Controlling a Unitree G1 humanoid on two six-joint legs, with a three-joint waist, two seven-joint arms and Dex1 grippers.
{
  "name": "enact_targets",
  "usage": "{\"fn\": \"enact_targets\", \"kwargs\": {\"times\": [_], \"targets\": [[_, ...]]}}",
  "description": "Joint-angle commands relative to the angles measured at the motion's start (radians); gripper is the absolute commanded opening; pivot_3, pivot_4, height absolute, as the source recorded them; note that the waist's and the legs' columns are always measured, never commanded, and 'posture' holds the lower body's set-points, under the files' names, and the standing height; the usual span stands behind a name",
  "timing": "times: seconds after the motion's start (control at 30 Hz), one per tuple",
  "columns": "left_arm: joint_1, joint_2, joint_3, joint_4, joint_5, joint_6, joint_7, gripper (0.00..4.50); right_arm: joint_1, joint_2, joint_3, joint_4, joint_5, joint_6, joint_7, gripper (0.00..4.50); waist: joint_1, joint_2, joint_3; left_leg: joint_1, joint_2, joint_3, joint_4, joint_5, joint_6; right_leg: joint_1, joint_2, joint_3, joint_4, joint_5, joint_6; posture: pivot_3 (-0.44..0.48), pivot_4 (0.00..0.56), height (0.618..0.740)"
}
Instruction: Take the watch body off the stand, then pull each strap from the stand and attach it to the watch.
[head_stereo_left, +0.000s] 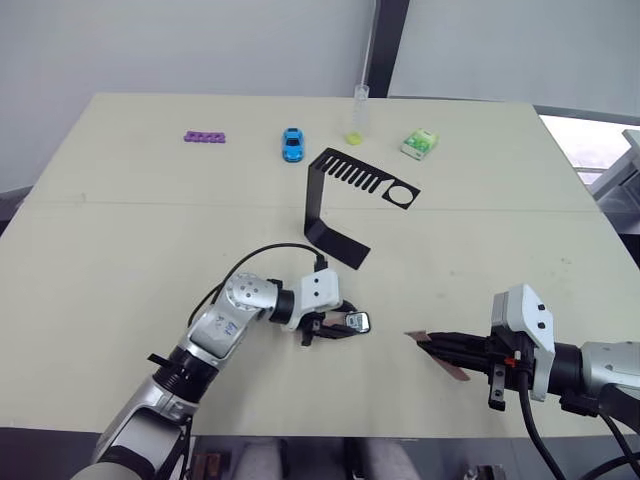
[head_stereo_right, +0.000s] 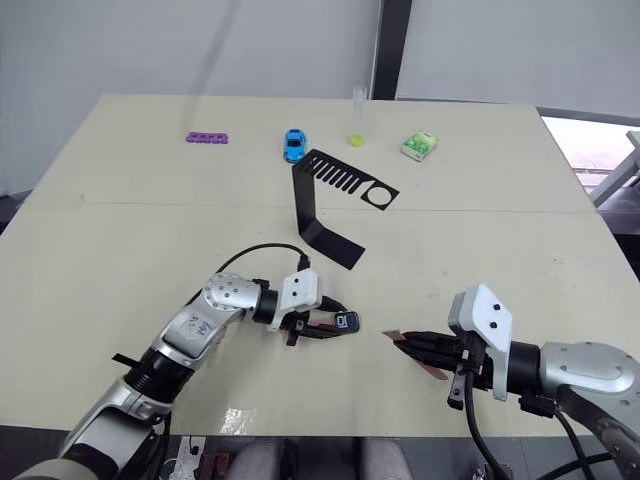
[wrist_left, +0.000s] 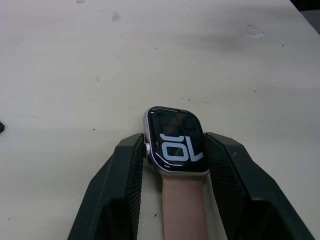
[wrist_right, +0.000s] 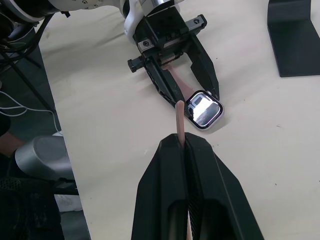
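The watch body (wrist_left: 175, 145), a small black case with white marks on its screen, lies on the table between the fingers of my left gripper (head_stereo_left: 350, 325), which is opening at its sides. One pinkish-tan strap (wrist_left: 182, 210) is joined to the case and runs back between the fingers. My right gripper (wrist_right: 184, 141) is shut on the other strap (head_stereo_left: 437, 355), held edge-on, its free end pointing at the watch body (wrist_right: 205, 110) a short gap away. The black stand (head_stereo_left: 320, 200) sits upright at mid-table, behind both grippers, with nothing on it.
Along the far side of the table (head_stereo_left: 120, 250) lie a purple knobbly strip (head_stereo_left: 204, 136), a blue toy car (head_stereo_left: 292, 144), a clear tube with yellow at its foot (head_stereo_left: 357, 115) and a green-white packet (head_stereo_left: 419, 143). The table's near edge is just in front of both grippers.
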Motion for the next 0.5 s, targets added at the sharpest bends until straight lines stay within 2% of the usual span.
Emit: {"fn": "enact_targets", "kwargs": {"times": [0.03,0.1,0.2,0.5], "targets": [[-0.011,0.018,0.024,-0.047,-0.016,0.009,-0.016,3.43,-0.010,0.008,-0.005,-0.019,0.013,0.000,-0.004,0.00,0.002,0.000,0.000,0.000,0.000,0.000,0.000,0.000,0.000,0.000,0.000,0.000,0.000,0.000,0.000,0.000,0.150,0.740],[-0.017,0.026,0.040,-0.058,-0.024,0.010,-0.018,4.45,-0.009,0.009,-0.009,-0.020,0.017,0.002,-0.003,0.00,0.006,0.000,0.000,0.000,0.000,0.000,0.000,0.000,0.000,0.000,0.000,0.000,0.000,0.000,0.000,0.000,0.150,0.740],[-0.010,0.032,0.051,-0.089,-0.036,0.027,-0.019,4.49,-0.003,0.011,-0.014,-0.021,0.021,0.004,-0.002,0.00,0.010,0.000,0.000,0.000,0.000,0.000,0.000,0.000,0.000,0.000,0.000,0.000,0.001,0.000,0.000,0.000,0.150,0.740],[0.050,-0.028,0.017,-0.142,0.005,0.109,0.099,4.49,0.005,0.010,-0.020,-0.025,0.027,0.008,-0.002,0.00,0.010,0.000,0.000,0.000,0.000,0.000,0.000,0.000,0.000,0.000,0.000,0.000,0.001,0.000,0.000,0.000,0.150,0.740]]}}
